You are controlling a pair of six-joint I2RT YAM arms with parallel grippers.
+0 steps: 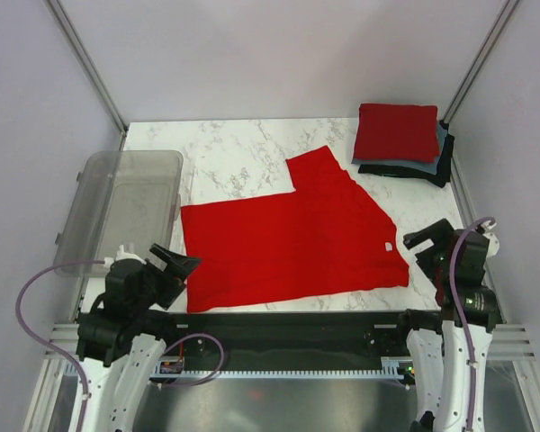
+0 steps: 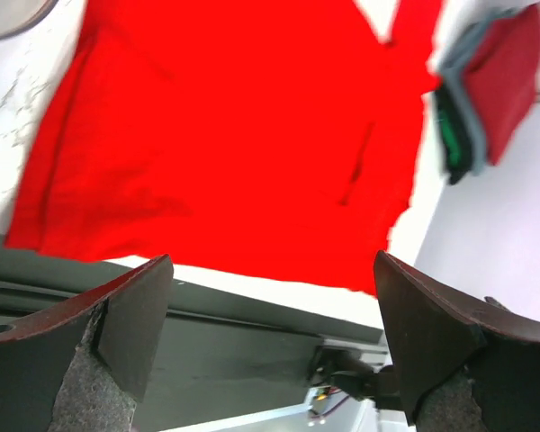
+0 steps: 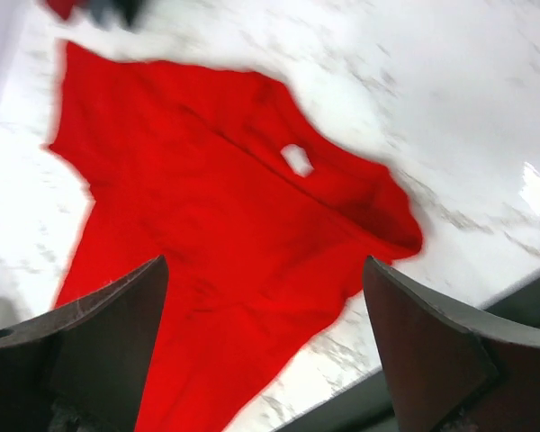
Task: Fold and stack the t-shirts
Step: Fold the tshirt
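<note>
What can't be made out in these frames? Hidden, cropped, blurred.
- Folded stack, top external: red top tee hides what lies under it; only edges show.
- White neck label, right wrist: blurred, print unreadable; tiny from above.
- Plastic bin, left wrist: cut off by the top-left corner.
- Stack, right wrist: cropped by top edge, blurred.

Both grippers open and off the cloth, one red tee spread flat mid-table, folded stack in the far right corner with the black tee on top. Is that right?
Wrong on the order: the top external view shows a folded red tee on top, the grey-blue tee under it and the black tee at the bottom. The rest stands.
</note>
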